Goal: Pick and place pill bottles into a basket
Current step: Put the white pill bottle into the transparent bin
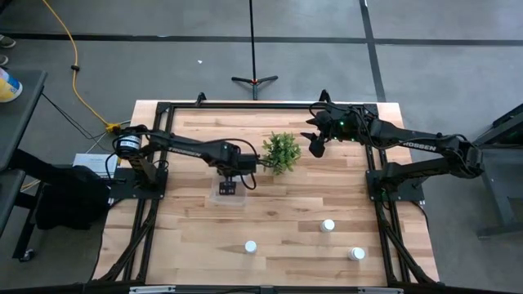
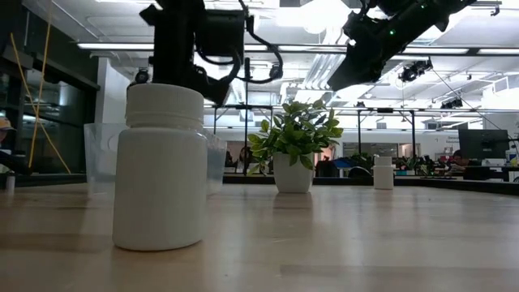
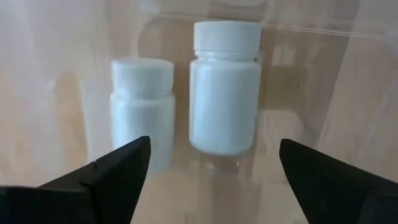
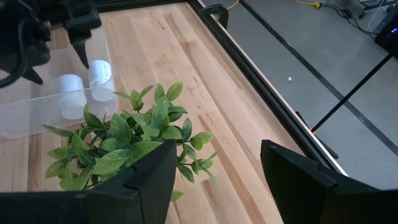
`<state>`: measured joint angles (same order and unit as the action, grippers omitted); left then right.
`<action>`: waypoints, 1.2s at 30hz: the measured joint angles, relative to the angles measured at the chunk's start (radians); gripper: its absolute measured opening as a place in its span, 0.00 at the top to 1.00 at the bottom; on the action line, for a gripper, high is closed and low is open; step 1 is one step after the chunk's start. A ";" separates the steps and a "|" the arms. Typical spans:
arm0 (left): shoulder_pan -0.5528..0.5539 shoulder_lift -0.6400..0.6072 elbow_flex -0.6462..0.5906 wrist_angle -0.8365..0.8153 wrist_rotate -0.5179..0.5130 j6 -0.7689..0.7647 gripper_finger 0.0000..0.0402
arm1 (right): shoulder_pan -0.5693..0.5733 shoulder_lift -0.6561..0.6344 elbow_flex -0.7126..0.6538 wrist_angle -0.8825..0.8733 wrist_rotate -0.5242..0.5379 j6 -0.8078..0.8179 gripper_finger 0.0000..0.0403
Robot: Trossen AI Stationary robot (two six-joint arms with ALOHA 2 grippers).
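Basket (image 1: 231, 196) beside plant (image 1: 282, 152): left gripper (image 1: 227, 187) hangs over it, fingers spread, empty. Three pill bottles (image 1: 328, 225) stand upright beyond; right gripper (image 1: 316, 144), spread, looks farther.

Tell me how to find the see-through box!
Find the small green plant in the middle of the wooden table. The clear bin lies beside it, under the left gripper. Unlike anything nearby, it is transparent, with white bottles inside.

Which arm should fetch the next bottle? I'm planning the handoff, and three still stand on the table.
Probably the left. The right's open pincer is empty near the plant, on the side where two bottles stand. But the left pincer hangs open over the bin, nearer to a bottle.
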<state>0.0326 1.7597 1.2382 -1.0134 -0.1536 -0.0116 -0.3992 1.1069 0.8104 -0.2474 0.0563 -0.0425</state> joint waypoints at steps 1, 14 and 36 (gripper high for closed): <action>0.000 0.000 0.018 -0.029 -0.002 -0.010 0.04 | 0.000 0.000 0.000 0.000 0.000 0.000 0.44; -0.016 -0.001 0.331 -0.174 0.149 -0.270 0.23 | 0.000 0.000 0.000 0.000 -0.005 0.000 0.44; -0.521 -0.001 0.464 -0.002 0.016 -0.787 0.33 | 0.003 0.000 0.000 -0.026 -0.084 0.061 0.44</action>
<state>-0.4886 1.7588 1.7023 -1.0156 -0.1380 -0.7986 -0.3965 1.1069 0.8104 -0.2737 -0.0280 0.0183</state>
